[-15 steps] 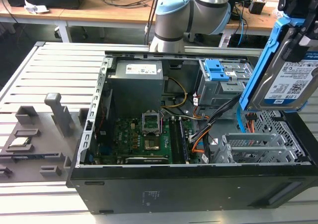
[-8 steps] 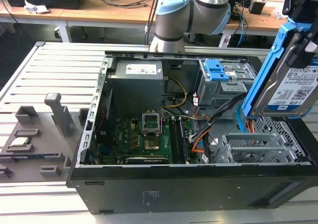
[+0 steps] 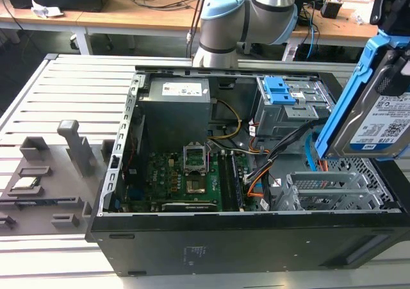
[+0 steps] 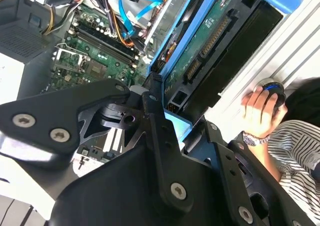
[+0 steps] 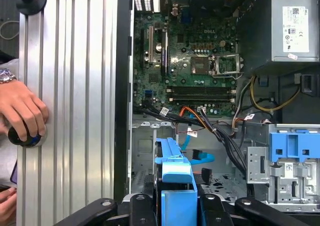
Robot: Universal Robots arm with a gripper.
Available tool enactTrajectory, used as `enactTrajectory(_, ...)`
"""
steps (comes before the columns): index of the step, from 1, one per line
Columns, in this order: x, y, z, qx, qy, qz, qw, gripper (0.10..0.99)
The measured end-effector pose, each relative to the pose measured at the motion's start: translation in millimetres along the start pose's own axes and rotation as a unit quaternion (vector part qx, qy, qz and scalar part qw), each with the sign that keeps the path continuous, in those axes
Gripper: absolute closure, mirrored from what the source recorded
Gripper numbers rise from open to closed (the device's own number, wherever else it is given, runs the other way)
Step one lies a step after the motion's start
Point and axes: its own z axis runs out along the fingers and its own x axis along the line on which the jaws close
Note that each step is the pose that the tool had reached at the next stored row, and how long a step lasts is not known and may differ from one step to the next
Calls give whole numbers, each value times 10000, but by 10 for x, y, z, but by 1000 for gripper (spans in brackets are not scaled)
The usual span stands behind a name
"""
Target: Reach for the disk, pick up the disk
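I'm at the pick-up step. At the table's (image 3: 38, 84) edge on the exterior view's left lie grey fixture blocks (image 3: 77, 145); mid-table sits the open PC case (image 3: 211, 244), motherboard (image 3: 186, 180) exposed. On the exterior view's right the disk (image 3: 378, 119), w/ its blue bracket, hangs tilted above the case, clear of the drive bay (image 3: 291, 100). My hand (image 5: 177, 198) is pressed in on the disk, pinching the bracket btwn black fingers (image 4: 155, 121). My read: the grasp looks done, so what counts is steady grip and clearance from the cables (image 5: 220, 136). A person's hand (image 5: 22, 110) rests on a knob on the table beside the case.
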Motion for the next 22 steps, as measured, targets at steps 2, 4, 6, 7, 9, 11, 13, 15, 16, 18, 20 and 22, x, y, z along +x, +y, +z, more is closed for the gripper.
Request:
enactTrajectory(2,31,0,2,0,2,0,10000,718)
enactTrajectory(4,66,0,3,0,4,0,10000,718)
enactTrajectory(6,91,0,5,0,5,0,10000,718)
enactTrajectory(7,104,0,5,0,6,0,10000,718)
enactTrajectory(9,150,0,7,0,9,1,10000,718)
enactTrajectory(11,181,0,8,0,10,1,10000,718)
enactTrajectory(13,231,0,14,0,11,1,10000,718)
enactTrajectory(15,249,-1,39,-1,-24,34,10000,718)
enactTrajectory(16,252,-1,49,-2,-52,53,10000,718)
enactTrajectory(18,256,-2,62,-3,-93,80,9999,718)
enactTrajectory(20,262,-3,79,-4,-153,119,9998,718)
enactTrajectory(22,268,-3,94,-6,-243,161,9996,718)
